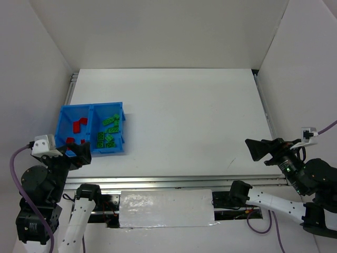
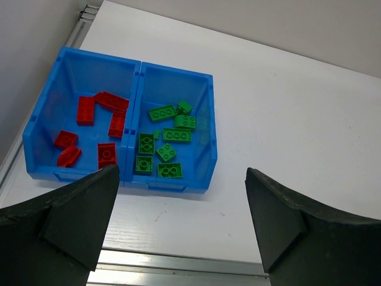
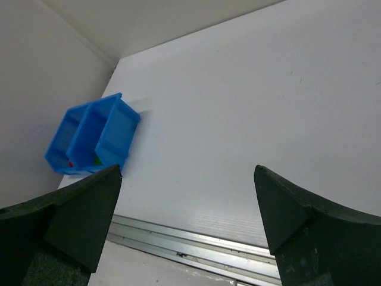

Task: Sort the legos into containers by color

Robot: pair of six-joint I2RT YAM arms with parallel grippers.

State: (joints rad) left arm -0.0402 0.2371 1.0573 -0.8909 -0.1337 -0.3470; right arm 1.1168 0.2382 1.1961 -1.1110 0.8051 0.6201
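The blue bin [image 1: 92, 107] stands at the table's left side, its two containers split by a middle wall [image 2: 134, 113]. Several red legos [image 2: 86, 110] lie in the left compartment and several green legos [image 2: 176, 134] in the right one; both colours also show from above as red legos [image 1: 79, 126] and green legos [image 1: 109, 132]. My left gripper [image 1: 81, 154] hovers just in front of the bin's near wall, open and empty [image 2: 181, 173]. My right gripper [image 1: 256, 152] hangs over the table's right side, far from the bin [image 3: 113, 134], open with nothing between its fingers [image 3: 187, 168].
An aluminium rail [image 1: 174, 182] runs along the table's near edge, with a shiny foil patch [image 1: 166, 208] below it. White walls enclose the table on the left, back and right. A slotted rail [image 1: 72, 87] borders the far left edge.
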